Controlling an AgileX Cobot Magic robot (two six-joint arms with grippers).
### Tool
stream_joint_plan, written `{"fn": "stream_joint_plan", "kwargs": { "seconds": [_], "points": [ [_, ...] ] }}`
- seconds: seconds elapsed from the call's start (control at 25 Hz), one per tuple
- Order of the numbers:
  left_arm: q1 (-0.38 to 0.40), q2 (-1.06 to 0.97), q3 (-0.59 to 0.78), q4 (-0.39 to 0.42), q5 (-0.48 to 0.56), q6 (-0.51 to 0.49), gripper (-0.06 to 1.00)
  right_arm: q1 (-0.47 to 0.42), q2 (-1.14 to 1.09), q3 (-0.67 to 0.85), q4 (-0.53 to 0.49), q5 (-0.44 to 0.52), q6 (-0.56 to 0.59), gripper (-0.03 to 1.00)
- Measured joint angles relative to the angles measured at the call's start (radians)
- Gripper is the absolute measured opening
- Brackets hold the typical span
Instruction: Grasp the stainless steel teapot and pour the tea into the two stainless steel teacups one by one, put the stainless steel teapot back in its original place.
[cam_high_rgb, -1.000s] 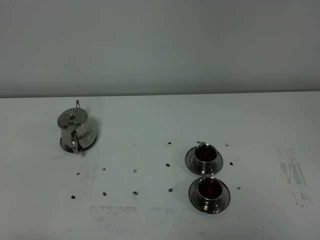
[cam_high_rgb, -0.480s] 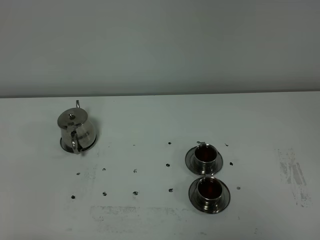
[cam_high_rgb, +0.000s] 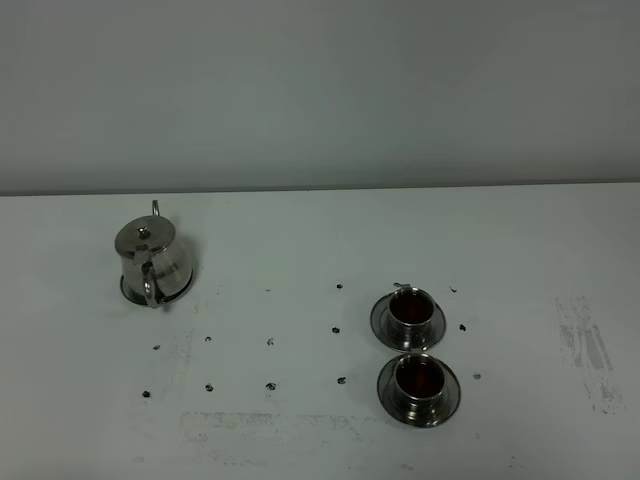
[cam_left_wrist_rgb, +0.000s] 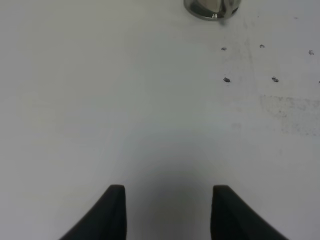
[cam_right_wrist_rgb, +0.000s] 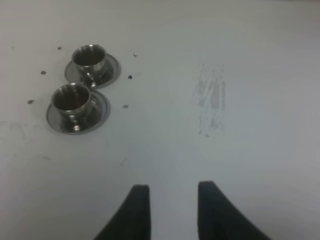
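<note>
The stainless steel teapot (cam_high_rgb: 152, 262) stands upright at the left of the table on the flat steel disc (cam_high_rgb: 186, 290), its loop handle toward the front; only its base (cam_left_wrist_rgb: 212, 7) shows in the left wrist view. The two stainless steel teacups sit on saucers at the right, the far cup (cam_high_rgb: 410, 310) (cam_right_wrist_rgb: 89, 56) behind the near cup (cam_high_rgb: 418, 378) (cam_right_wrist_rgb: 71, 98). Both hold dark liquid. Neither gripper appears in the exterior high view. My left gripper (cam_left_wrist_rgb: 168, 189) is open over bare table, well away from the teapot. My right gripper (cam_right_wrist_rgb: 173, 186) shows a narrower gap with nothing in it, far from the cups.
The white table (cam_high_rgb: 320, 230) carries small dark specks (cam_high_rgb: 270, 341) between the teapot and the cups. A grey scuff mark (cam_high_rgb: 590, 350) (cam_right_wrist_rgb: 212, 100) lies to the right of the cups. A plain wall stands behind the table.
</note>
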Motion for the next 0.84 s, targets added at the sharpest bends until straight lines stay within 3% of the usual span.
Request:
{"fn": "stream_joint_plan", "kwargs": {
  "seconds": [0.84],
  "points": [
    [0.0,0.0,0.0,0.0,0.0,0.001,0.41,0.0,0.0,0.0,0.0,0.0,0.0,0.22]
  ]
}}
